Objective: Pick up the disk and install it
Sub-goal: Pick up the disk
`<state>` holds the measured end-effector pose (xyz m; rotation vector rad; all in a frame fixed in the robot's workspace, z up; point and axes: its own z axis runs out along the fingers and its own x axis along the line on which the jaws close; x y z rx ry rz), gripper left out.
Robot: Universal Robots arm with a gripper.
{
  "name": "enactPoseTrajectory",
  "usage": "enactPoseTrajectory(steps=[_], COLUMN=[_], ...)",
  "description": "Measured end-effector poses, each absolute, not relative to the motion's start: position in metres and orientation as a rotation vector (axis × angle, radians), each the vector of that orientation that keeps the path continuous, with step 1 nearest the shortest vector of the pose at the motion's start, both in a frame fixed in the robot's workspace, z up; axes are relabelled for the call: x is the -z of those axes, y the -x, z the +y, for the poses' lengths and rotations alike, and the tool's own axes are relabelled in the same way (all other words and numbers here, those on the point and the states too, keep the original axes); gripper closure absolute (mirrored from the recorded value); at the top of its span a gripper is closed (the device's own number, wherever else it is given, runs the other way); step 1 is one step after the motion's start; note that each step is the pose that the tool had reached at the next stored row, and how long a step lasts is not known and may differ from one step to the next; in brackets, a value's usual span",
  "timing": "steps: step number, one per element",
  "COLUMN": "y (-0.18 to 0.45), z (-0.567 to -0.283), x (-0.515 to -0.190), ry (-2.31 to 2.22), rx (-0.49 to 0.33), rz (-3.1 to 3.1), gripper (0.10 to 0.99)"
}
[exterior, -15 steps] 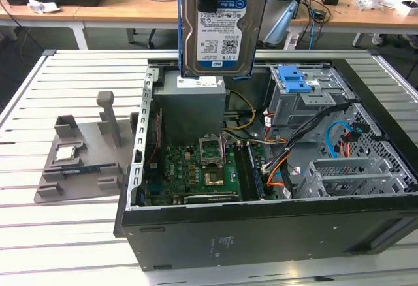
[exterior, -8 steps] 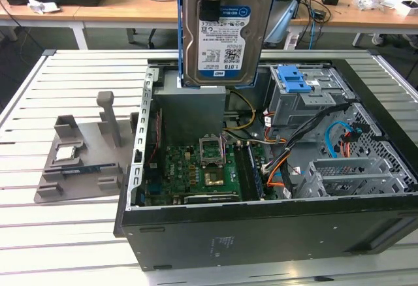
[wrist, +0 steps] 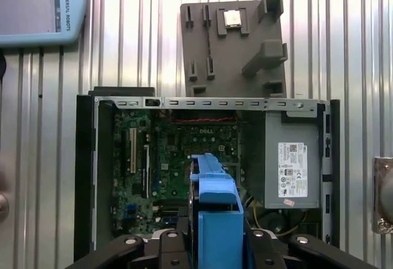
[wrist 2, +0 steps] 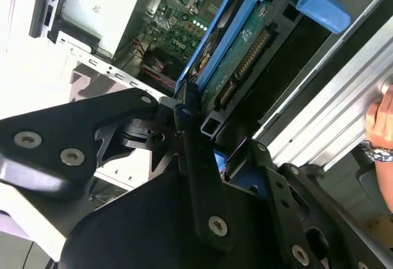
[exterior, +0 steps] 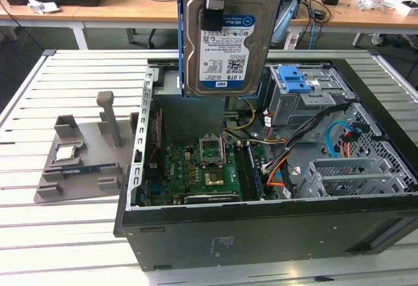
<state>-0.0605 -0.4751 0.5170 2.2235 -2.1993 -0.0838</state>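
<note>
The disk (exterior: 225, 38), a silver hard drive with a white-and-blue label in a blue carrier, hangs upright high above the open computer case (exterior: 261, 234). My gripper (exterior: 214, 2) is shut on its upper edge, one black finger lying over the label. In the second wrist view the black fingers (wrist 2: 187, 128) clamp the end of the carrier and the disk (wrist 2: 245, 54) shows its green circuit side. In the first wrist view the blue carrier of the disk (wrist: 218, 220) juts out over the motherboard (wrist: 178, 158).
A grey drive cage with a blue latch (exterior: 294, 77) sits in the case toward the exterior view's right. A grey fixture (exterior: 85, 162) holding a small processor chip (wrist: 232, 17) lies beside the case. A person's hand (wrist 2: 381, 121) rests near the table edge. A teach pendant (wrist: 37, 5) lies on the slatted table.
</note>
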Motion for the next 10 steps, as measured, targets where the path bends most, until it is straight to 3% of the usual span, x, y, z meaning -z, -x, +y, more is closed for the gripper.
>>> enactPoseTrajectory(steps=[8,10], y=[0.06,0.06], z=[-0.503,-0.53], x=[-0.517,-0.516], ry=[-2.223,-2.223], rx=[0.084,0.084], rz=[-2.199,-2.199], gripper=[0.722,0.722])
